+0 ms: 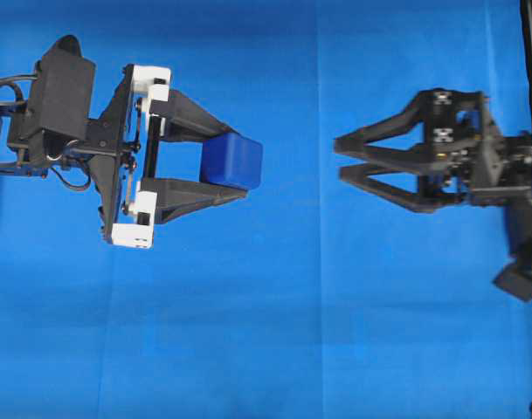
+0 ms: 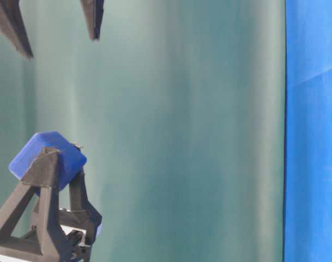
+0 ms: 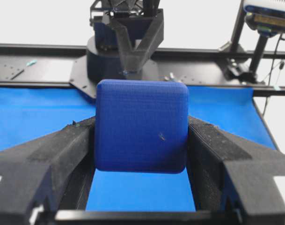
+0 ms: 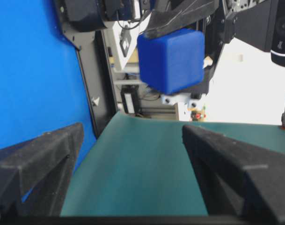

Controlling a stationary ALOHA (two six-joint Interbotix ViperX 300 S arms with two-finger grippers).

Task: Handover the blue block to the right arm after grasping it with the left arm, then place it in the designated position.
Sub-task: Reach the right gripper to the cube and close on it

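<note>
At left, above the cloth [image 1: 266,349]: block [image 1: 232,161] pinched at the left gripper [image 1: 239,161] tips. Likely light, rigid, rounded edges slippery; best taken by the free flat faces. At right: right gripper [image 1: 337,158] spread, well apart.

My left gripper [image 1: 235,162] holds the dark-blue rounded cube [image 1: 231,161] (between both fingertips); my right gripper [image 1: 339,158] faces it, well apart.

A robotics lab test rig: a bright blue cloth [image 1: 292,332] covers the table, a plain green backdrop [image 2: 182,131] hangs behind it, a black metal frame [image 3: 39,70] with screw holes edges the workspace, and a camera on a stand [image 3: 266,16] overlooks it.
</note>
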